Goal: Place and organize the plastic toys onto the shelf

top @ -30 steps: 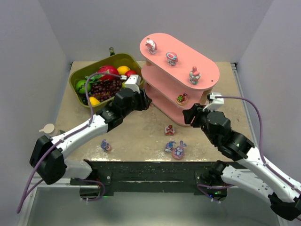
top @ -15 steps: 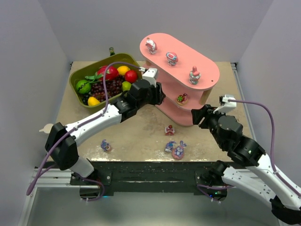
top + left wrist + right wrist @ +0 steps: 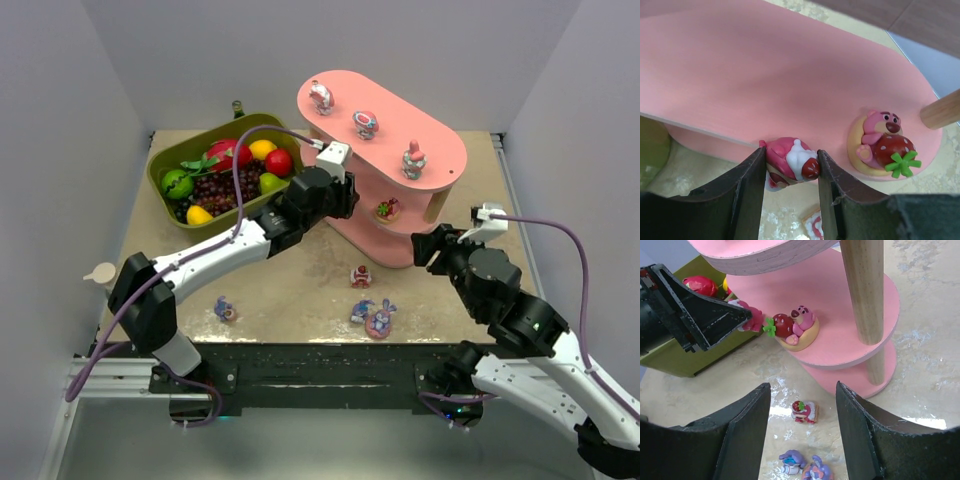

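From above, my left hand [image 3: 348, 203] has swung away from the basket [image 3: 160, 165] and reached under the top board of the shelf [image 3: 440, 150]. My right hand [image 3: 425, 248] has backed off toward the shelf's right end. Three figurines [image 3: 365, 123] stand on the top board, and a few more wait on the counter [image 3: 300, 285].

At my left wrist, the fingers are closed on a pink-and-white figurine [image 3: 795, 162], held right at the near edge of the middle board. The strawberry bear [image 3: 882, 145] sits on that board nearby, apart from it. I judge this is the set-down, and I should go a little further in before letting go.

At my right wrist, the hand is spread wide and holds nothing. A red-and-white toy [image 3: 804, 412] and the blue-pink bunny [image 3: 816, 473] lie on the counter below it, likely my next picks.
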Robot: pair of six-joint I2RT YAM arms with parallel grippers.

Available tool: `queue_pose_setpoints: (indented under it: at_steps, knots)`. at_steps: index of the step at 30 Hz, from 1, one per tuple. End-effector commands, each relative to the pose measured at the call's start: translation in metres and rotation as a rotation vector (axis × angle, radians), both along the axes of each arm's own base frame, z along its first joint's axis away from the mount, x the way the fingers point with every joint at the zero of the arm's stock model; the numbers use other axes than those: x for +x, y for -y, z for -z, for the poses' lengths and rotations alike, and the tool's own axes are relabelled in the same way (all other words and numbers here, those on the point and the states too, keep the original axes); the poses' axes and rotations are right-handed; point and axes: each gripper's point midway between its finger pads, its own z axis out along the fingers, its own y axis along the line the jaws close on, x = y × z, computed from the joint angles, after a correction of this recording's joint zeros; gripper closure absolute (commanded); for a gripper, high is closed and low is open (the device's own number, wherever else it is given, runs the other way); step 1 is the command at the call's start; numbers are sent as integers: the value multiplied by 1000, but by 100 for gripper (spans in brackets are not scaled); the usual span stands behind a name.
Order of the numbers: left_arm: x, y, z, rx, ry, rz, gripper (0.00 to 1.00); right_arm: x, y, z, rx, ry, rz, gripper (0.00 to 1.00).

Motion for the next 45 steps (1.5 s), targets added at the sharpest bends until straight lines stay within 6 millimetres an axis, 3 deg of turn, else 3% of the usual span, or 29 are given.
queue_pose_setpoints:
  at_steps: [1, 18, 28, 45]
  knots:
    - [20, 5, -37, -35, 131, -38, 99, -1, 10, -14, 0, 32, 31, 42]
    - [39, 5, -21, 51, 168, -74, 87, 0, 11, -7, -13, 21, 37, 41]
    - [41, 1, -12, 89, 169, -86, 74, 1, 9, -5, -19, 16, 37, 41]
    - [37, -17, -13, 47, 163, 6, 69, 2, 7, -4, -13, 11, 32, 41]
